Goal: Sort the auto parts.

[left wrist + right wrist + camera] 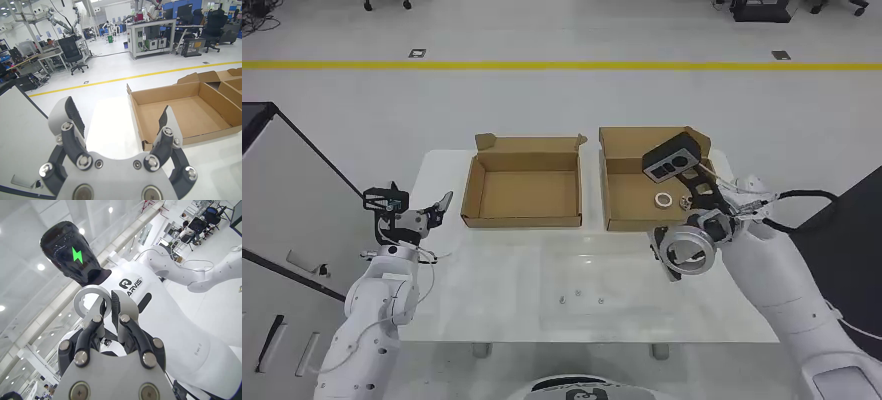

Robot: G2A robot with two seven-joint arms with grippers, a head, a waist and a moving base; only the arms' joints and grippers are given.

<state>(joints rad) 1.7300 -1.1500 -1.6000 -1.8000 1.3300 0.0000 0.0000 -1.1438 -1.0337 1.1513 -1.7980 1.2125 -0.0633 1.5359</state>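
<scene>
Pinches flat silver metal ring (88, 289) by its rim in right hand (109, 303), above white worktop (502, 290), just short of right-hand open brown cardboard box (627, 225); probably needs a forward carry. Shows left hand (118, 106) spread, farther off.

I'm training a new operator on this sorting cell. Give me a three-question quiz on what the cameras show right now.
1. True or false: a small ring lies in the right-hand cardboard box.
2. What is the right gripper clamped on?
A. a metal ring
B. a screw
C. nothing
3. Fill the gap: the left gripper has its jaws ____.

Key: 1 true; 2 A; 3 open.
</scene>
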